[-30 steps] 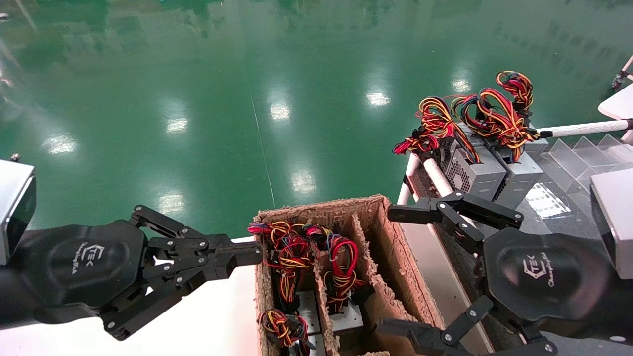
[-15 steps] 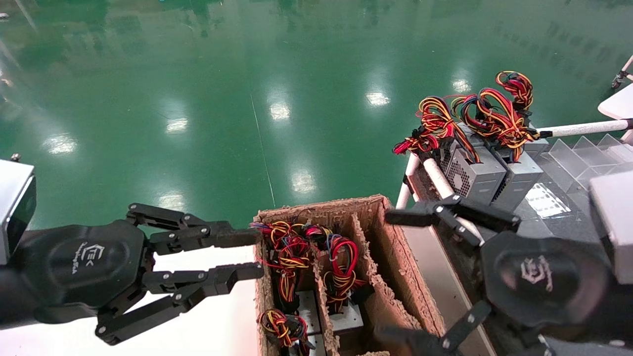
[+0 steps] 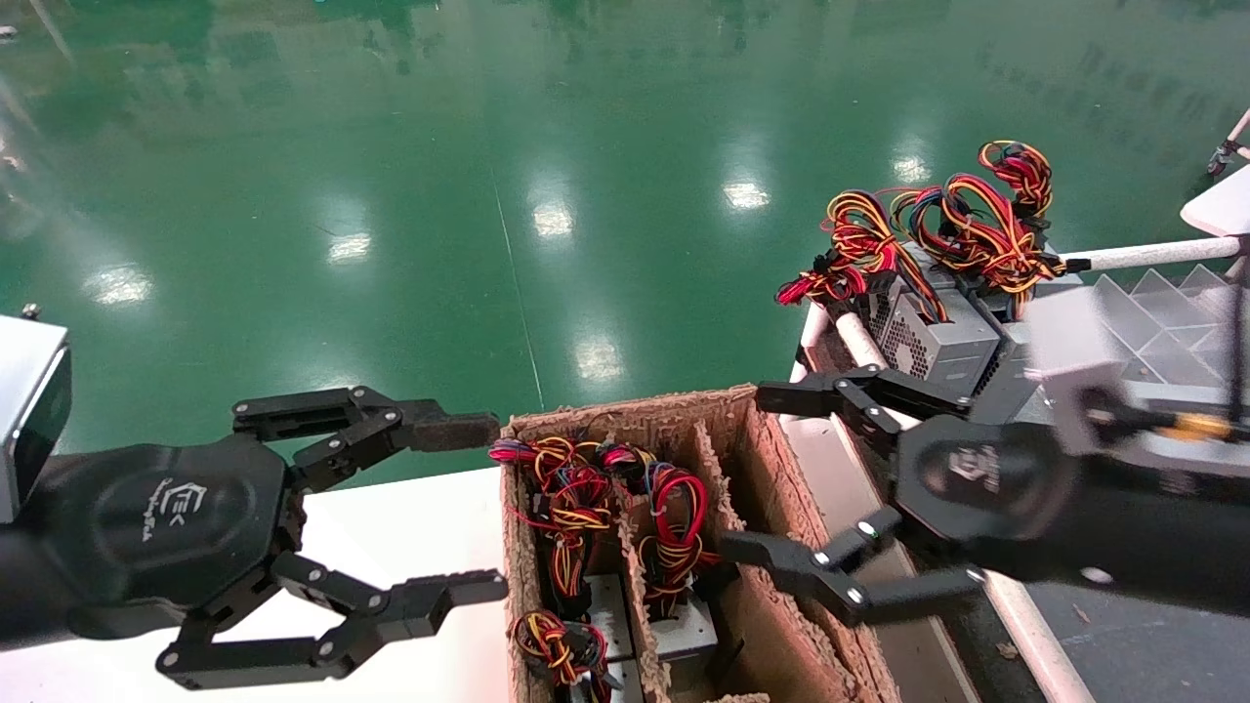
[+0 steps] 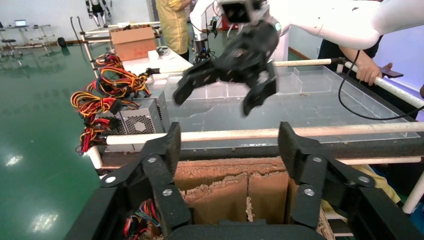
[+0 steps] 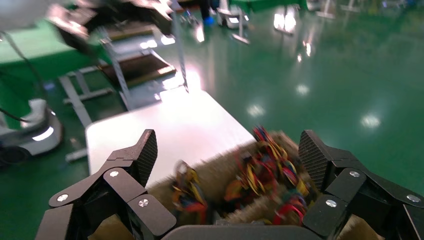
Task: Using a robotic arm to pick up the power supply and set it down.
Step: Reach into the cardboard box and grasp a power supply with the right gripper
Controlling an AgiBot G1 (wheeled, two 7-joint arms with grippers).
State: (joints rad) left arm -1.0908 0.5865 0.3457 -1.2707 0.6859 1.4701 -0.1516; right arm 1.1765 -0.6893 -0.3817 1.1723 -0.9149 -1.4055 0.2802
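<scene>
The power supply (image 3: 686, 631), a grey box under a mostly red wire bundle (image 3: 674, 517), stands in the middle slot of a torn cardboard box (image 3: 635, 410). My right gripper (image 3: 754, 474), on the white robotic arm (image 4: 345, 20), hangs open over the box's empty right slot, beside the red bundle and apart from it. In the right wrist view that gripper (image 5: 228, 150) is wide open with blurred wire bundles beyond it. My left gripper (image 3: 480, 508) is open just left of the box, holding nothing. In its own view the left gripper (image 4: 230, 142) frames the box's ragged wall.
Two more grey units with yellow-orange wires (image 3: 937, 342) stand on the rack at the right, by a clear partitioned tray (image 3: 1152, 303). Other units sit in the box's left slot (image 3: 562, 547). A white table (image 3: 410, 527) lies under my left gripper. A person's hand (image 4: 367, 70) rests beyond the rack.
My left gripper has opened from nearly shut to partly open. The right gripper has swung left and turned, from over the rack edge to over the box's right slot.
</scene>
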